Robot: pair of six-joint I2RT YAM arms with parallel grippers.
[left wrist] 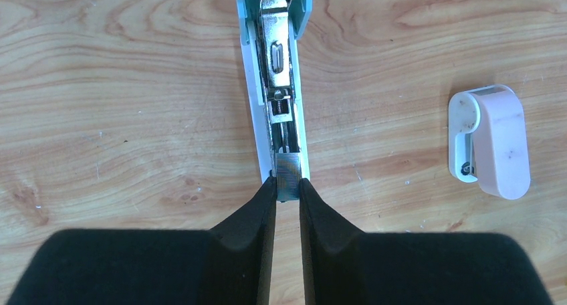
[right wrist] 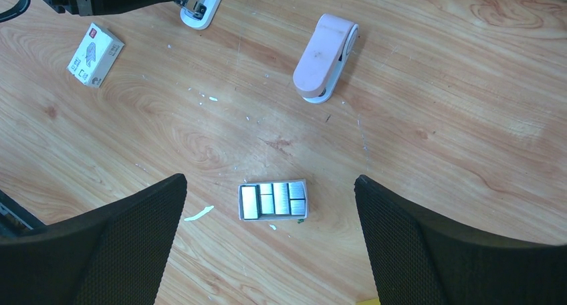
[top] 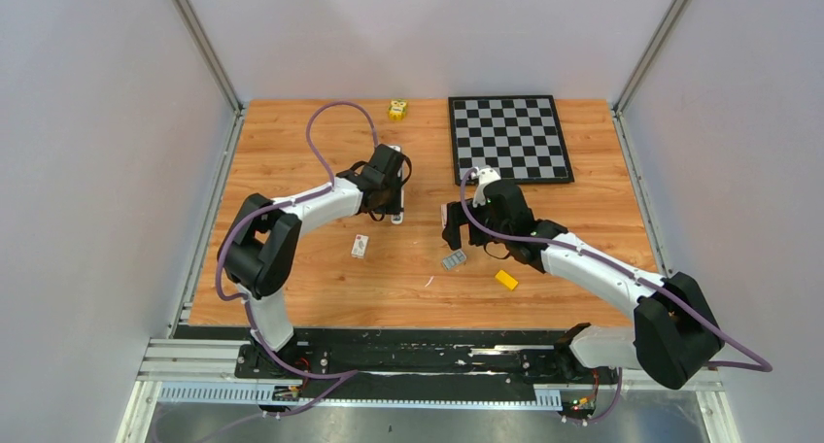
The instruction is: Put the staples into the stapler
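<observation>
Left gripper low, tight on staples

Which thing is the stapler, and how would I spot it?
On the wooden table, left of the chessboard, find the left gripper. The stapler lies right at its fingertips. It is pale blue and open, metal channel showing, unlike the pink gadget beside it.

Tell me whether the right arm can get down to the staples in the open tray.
Likely yes: the right tool hangs open directly above the staples, with nothing between them; the pink object lies well clear.
</observation>
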